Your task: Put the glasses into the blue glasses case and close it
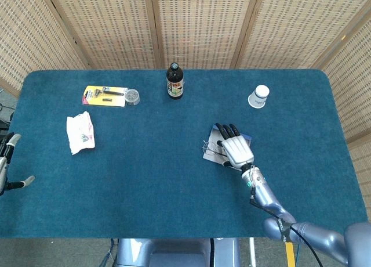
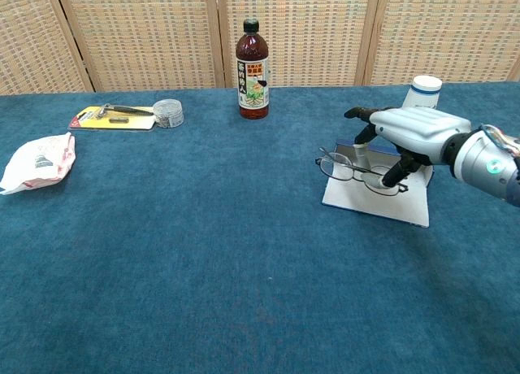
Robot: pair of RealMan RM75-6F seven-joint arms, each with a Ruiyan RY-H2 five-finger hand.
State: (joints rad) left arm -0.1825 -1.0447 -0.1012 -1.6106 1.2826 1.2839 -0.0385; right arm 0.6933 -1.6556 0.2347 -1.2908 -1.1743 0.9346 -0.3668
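Nearest, at the left table edge, the left hand (image 1: 7, 165) shows only in the head view — it is open and holds nothing. Farther right, the right hand (image 2: 406, 134) holds the glasses (image 2: 357, 172) over the open case (image 2: 375, 202) — the lift is clear only from the chest view.

I work at a table (image 1: 145, 180) covered edge to edge in deep blue carpet-like cloth. Behind its far edge stand woven screens (image 1: 203, 23) in tan wicker with wooden frames (image 1: 152, 29), angled in at the far corners. A bit of pale floor (image 1: 7, 98) shows past the table's left edge. The light is even and soft.
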